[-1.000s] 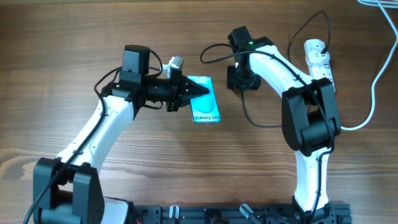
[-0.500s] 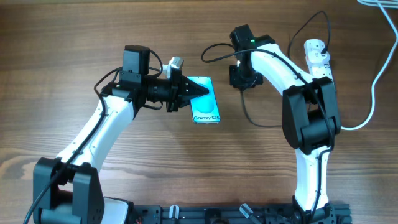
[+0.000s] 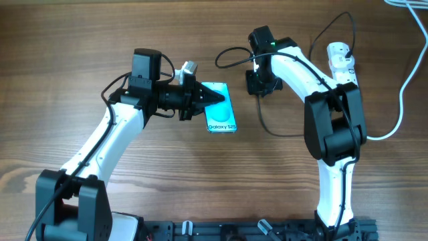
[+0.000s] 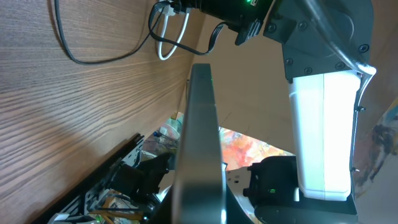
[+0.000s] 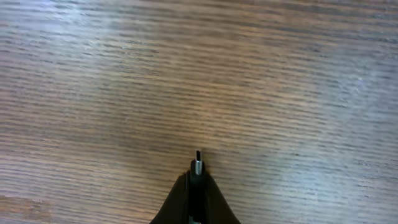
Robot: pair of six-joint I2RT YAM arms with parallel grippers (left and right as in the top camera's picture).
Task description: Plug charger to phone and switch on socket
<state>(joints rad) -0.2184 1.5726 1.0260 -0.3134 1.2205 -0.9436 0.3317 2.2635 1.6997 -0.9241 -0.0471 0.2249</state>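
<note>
Phone [image 3: 223,111] shows near the middle of the wooden table [image 3: 134,27] in the overhead view, teal screen up, its "Galaxy S25" strip at the near end; the left gripper [image 3: 212,98] reaches in from the left and is clenched on the phone's far left corner, dark fingertips overlapping the screen. The right gripper [image 3: 257,86] hangs just right of the phone and apart from it, pinching the charger [image 3: 265,124], whose thin black cable loops behind the wrist and curves down across the wood; the socket [image 3: 342,63] lies well to the right by the right arm's elbow, with its thick white cord [image 3: 400,107] trailing off toward the table edge.

From the left wrist, the phone is seen edge-on, a thin grey slab running up the centre of the picture out of the dark jaws at the bottom; the black cable lies on the wood at upper left, and the right arm stands beyond.

From the right wrist, the two black fingers are closed tight on the charger's connector; its small metal tip pokes out past them over bare wood grain, and I cannot tell whether it touches the table.
</note>
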